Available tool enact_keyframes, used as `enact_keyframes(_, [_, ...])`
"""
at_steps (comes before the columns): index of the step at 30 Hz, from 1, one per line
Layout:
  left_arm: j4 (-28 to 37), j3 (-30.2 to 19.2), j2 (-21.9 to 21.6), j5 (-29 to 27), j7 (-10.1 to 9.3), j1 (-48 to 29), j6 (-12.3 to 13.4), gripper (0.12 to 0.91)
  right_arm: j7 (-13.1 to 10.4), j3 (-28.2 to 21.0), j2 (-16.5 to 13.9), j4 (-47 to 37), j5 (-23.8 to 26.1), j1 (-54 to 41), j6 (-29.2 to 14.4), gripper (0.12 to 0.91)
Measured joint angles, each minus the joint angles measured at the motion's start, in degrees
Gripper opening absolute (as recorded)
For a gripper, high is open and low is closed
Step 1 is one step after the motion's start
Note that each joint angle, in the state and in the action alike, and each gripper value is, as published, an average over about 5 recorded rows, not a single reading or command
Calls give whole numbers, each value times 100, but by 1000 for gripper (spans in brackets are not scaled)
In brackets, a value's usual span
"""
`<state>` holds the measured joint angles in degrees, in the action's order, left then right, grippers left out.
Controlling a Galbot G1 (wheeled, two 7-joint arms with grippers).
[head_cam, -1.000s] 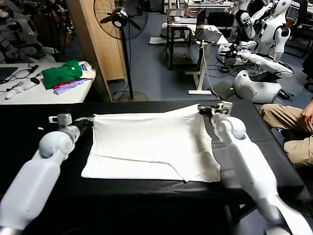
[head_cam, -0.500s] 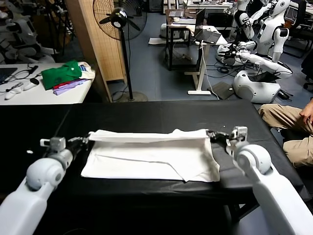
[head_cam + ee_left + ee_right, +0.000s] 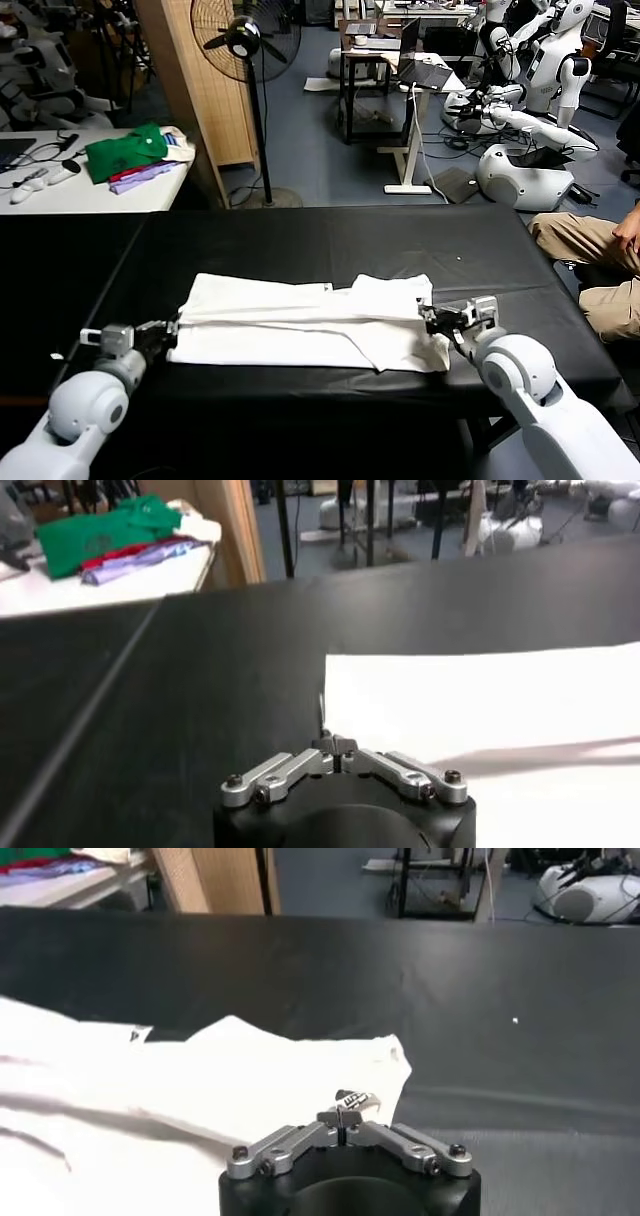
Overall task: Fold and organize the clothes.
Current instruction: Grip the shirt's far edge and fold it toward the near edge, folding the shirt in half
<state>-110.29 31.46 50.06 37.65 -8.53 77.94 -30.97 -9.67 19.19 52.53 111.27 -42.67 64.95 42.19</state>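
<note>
Nearest to me, both grippers sit low at the near edge of the black table point(image 3: 300, 235), one at each end of the folded cloth. My left gripper point(image 3: 172, 327) is pinched shut on the left edge of the white T-shirt point(image 3: 300, 320), where the upper layer meets the lower; from its wrist camera the jaws are fully together with the cloth edge running off from their tips. My right gripper point(image 3: 428, 316) is likewise clamped on the shirt's right edge, and its wrist view shows the jaws meeting on a corner with a small label tab beside them. The shirt lies across the front half of the table as a long low band, its far part doubled over toward me, with a soft ridge and a bump near the right end. I judge it light, limp and quick to wrinkle: it will sag wherever it isn't held, and thin cotton can slip out of a narrow pinch, so I'd grip at corners or hems and keep both ends level. Farther off, the rest of the table is dark cloth, then a standing fan point(image 3: 245, 40), and a white side table with a green shirt point(image 3: 125, 150).
</note>
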Motion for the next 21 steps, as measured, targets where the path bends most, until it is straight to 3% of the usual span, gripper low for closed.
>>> enact_keyframes(7, [-279, 182, 73, -67, -33, 285, -85, 126, 225, 119, 28, 58, 14, 114, 0, 150])
enact_keyframes(12, [-550, 323, 181, -138, -134, 513, -231, 138, 357, 409, 40, 252, -11, 294, 0, 367])
enact_keyframes(15, [-756, 429, 241, -165, -182, 669, -285, 238, 365, 699, 76, 355, -29, 386, 0, 518])
enact_keyframes(19, [-1029, 632, 259, -75, -173, 834, -335, 467, 219, 963, 198, 330, 95, 340, -1, 726])
enact_keyframes(21, [-1098, 724, 253, -38, -160, 845, -290, 567, 122, 964, 308, 236, 247, 237, -59, 772])
